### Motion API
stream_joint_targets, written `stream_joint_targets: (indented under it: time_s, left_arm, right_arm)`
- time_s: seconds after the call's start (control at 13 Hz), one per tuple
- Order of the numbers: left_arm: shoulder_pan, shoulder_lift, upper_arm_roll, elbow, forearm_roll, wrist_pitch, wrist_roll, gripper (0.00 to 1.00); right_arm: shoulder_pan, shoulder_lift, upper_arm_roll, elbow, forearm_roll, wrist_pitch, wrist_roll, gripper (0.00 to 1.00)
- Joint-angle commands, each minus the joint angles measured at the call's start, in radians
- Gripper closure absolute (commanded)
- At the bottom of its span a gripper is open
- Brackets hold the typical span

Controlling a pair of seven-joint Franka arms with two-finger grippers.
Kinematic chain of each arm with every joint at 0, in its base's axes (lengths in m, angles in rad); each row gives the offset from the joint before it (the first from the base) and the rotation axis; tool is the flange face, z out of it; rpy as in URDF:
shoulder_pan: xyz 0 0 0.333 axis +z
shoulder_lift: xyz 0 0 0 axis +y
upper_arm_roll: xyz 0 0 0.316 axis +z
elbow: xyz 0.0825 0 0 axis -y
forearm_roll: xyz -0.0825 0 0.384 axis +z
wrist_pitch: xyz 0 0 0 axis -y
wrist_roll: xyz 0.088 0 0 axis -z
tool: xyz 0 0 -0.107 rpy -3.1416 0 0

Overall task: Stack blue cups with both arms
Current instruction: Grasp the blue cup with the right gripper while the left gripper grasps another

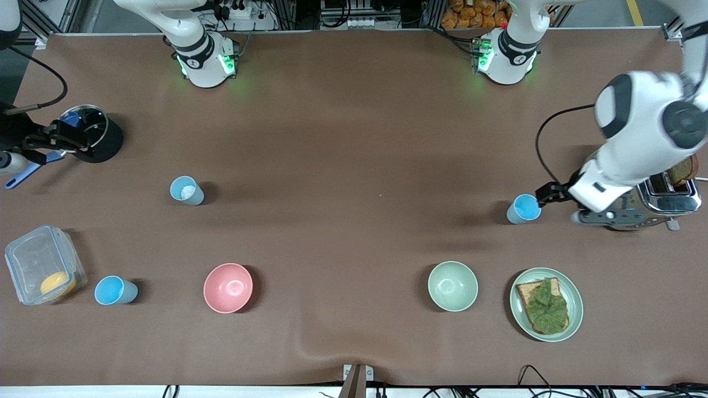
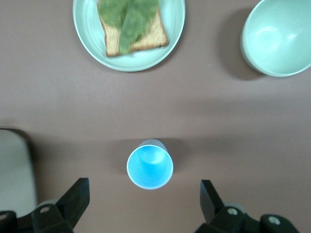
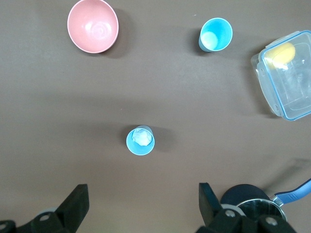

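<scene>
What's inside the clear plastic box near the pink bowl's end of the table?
The clear lidded box holds one round yellow-orange item, possibly food, in the corner nearest the front camera. The rest looks empty through the lid, though glare hides some of the bottom.

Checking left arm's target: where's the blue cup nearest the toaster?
In the front view the blue cup stands upright toward the left arm's end of the table, beside the toaster, with the open left gripper over it.
</scene>
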Motion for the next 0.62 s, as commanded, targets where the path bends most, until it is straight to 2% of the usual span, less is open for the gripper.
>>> stream_joint_targets:
  time_s: [0.0, 0.54]
  left_arm:
    - [0.047, -0.025, -0.002, -0.12, 0.001, 0.075, 0.015, 0.0]
    - [0.059, 0.118, -0.002, -0.134, 0.002, 0.191, 0.015, 0.0]
  right_arm:
    - [0.015, -0.01, 0.008, -0.042, -0.017, 0.03, 0.035, 0.0]
    - [0.019, -0.013, 0.008, -0.103, -0.017, 0.05, 0.035, 0.0]
